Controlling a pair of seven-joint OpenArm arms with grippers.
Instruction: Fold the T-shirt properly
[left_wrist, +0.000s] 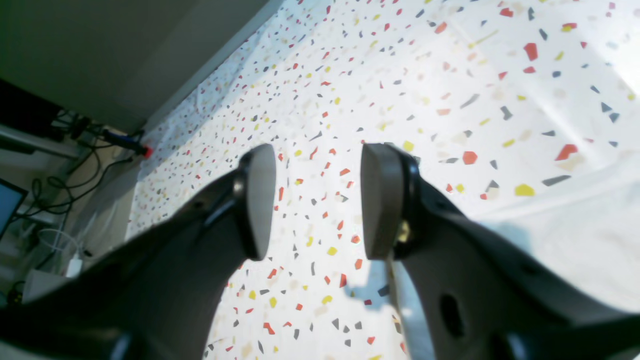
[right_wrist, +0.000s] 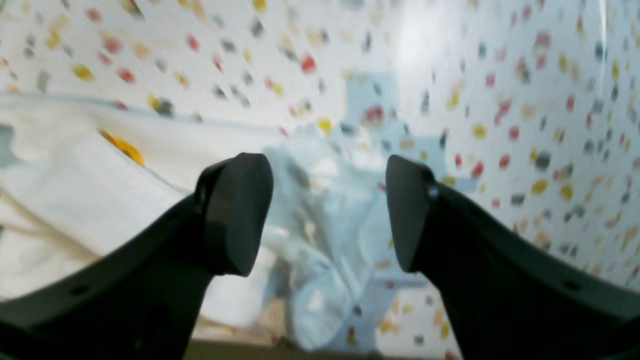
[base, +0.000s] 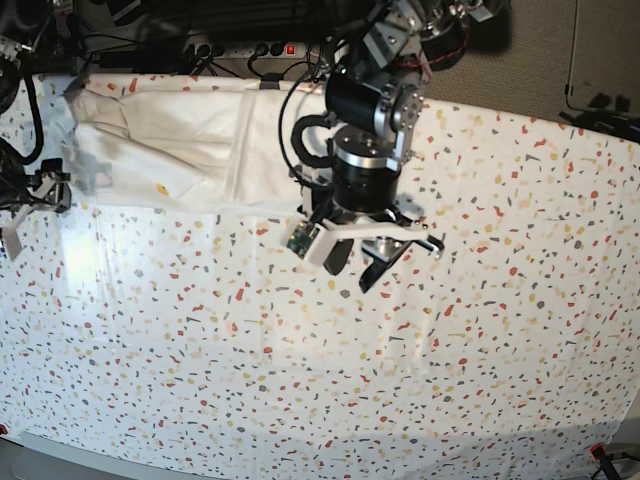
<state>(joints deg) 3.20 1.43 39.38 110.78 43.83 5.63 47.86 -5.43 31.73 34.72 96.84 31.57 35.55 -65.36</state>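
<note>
- We see our left arm (base: 365, 150) reach in from the top middle of the base view, bent downward, its tool (left_wrist: 317, 205) well above the speckled table (base: 300, 360), just beyond the T-shirt's straight edge.
- We have the left tool released: its two dark fingers stand apart, and nothing is between them but a view of the speckled cover.
- Our right arm (base: 20, 130) shows only in part, at the left border of the base view, its tool (right_wrist: 330, 215) beside the T-shirt's left end.
- We have the right tool released too, fingers spread over rumpled white cloth; we cannot tell whether they touch it.
- We find the T-shirt (base: 180, 135) along the upper left of the table in the base view, running behind the left arm, with folds and layers across it.
- We make out a small yellow-orange piece of print on the T-shirt, near its left part, but we can read no letters there.
</note>
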